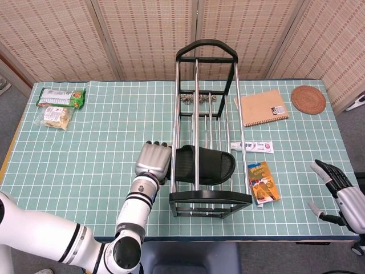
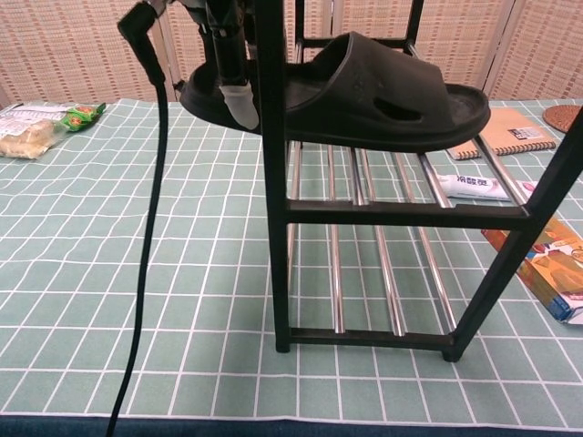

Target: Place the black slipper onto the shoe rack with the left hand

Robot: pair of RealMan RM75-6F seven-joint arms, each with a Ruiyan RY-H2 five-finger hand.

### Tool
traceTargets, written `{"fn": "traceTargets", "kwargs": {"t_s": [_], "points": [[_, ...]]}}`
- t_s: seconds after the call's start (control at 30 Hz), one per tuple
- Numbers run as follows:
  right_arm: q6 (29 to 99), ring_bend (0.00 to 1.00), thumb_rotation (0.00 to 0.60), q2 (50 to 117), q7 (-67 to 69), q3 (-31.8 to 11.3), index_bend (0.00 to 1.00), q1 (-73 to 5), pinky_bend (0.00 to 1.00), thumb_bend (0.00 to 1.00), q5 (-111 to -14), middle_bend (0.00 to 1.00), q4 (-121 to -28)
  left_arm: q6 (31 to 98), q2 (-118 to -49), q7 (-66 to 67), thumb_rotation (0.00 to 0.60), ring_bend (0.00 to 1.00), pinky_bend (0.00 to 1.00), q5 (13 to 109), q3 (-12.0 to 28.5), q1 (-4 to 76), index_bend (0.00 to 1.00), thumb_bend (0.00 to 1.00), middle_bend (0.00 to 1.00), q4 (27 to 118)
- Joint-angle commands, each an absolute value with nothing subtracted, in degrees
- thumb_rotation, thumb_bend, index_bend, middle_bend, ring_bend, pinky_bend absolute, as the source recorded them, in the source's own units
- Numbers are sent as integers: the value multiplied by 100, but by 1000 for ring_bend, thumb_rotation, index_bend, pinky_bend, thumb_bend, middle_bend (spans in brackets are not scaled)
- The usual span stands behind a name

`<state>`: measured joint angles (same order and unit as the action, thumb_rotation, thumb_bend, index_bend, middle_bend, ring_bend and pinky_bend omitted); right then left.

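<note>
While the left robot hand (image 1: 152, 162) grips its heel end, the black slipper (image 1: 203, 164) lies at the hand's 3 o'clock, held below the upper rails of the shoe rack (image 1: 206, 52) with its toe past the middle rails. Bare surface (image 1: 91, 142) spreads at the hand's 9 o'clock. At far right, the right robot hand (image 1: 336, 188) hovers off the edge, fingers apart, holding nothing.

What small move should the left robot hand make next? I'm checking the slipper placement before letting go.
Probably ease the slipper a little further right and down onto the shelf rails, then release. The left robot hand grips its heel, which sticks out past the left post of the shoe rack, while the toe end already lies over the rails. Whether the sole rests on them cannot be told.
</note>
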<state>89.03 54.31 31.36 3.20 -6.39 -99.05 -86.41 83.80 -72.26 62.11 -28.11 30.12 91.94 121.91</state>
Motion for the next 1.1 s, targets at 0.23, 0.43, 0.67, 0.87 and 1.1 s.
{"fn": "traceTargets", "kwargs": {"t_s": [0.23, 0.43, 0.67, 0.87, 1.1], "points": [[8884, 0, 600, 5440, 3079, 312, 0, -643, 0, 343, -9877, 0, -8671, 8432, -7089, 6278, 600, 179, 193, -2881, 3164, 9029, 208, 256, 322, 12323], [8899, 0, 600, 5446, 3063, 304, 0, -637, 0, 343, -9864, 0, -8672, 8447, -7081, 6351, 600, 128, 193, -2913, 3238, 8998, 159, 235, 280, 12389], [8952, 0, 600, 5447, 3078, 300, 0, -617, 0, 343, -9873, 0, -8652, 8433, -7247, 6346, 600, 115, 193, -2789, 3221, 9004, 146, 218, 266, 12346], [8988, 0, 600, 5444, 3073, 302, 0, -601, 0, 343, -9887, 0, -8653, 8515, -7341, 6374, 600, 90, 193, -2723, 3223, 9023, 140, 218, 259, 12285], [8955, 0, 600, 5446, 3052, 299, 0, -613, 0, 344, -9873, 0, -8666, 8561, -7303, 6402, 600, 13, 193, -2692, 3267, 8957, 87, 192, 189, 12357]]}}
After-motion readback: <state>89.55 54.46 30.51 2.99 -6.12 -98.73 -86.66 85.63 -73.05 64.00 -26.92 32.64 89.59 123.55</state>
